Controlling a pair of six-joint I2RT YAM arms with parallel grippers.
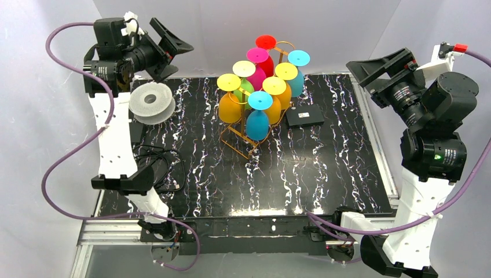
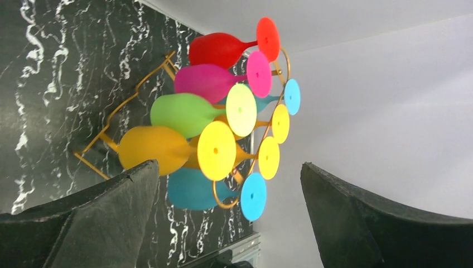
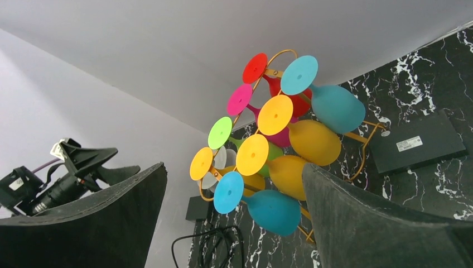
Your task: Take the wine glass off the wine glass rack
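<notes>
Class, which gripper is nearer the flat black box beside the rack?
Right. The right gripper hangs open, raised just to the right of the black box. The left gripper, also open, is beyond the rack, far to the box's left.

Eight wine glasses [image 1: 257,124], one wine glass rack [image 1: 235,147].

Top camera looks down; both wrist cameras share the rack [image 1: 236,149].

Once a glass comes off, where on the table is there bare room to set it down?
The widest bare table lies in front of the wine glass rack, toward the near edge, and on the right, nearer than the black box. Crowded: the left side, with the spool and loose cables, and around the rack itself.
</notes>
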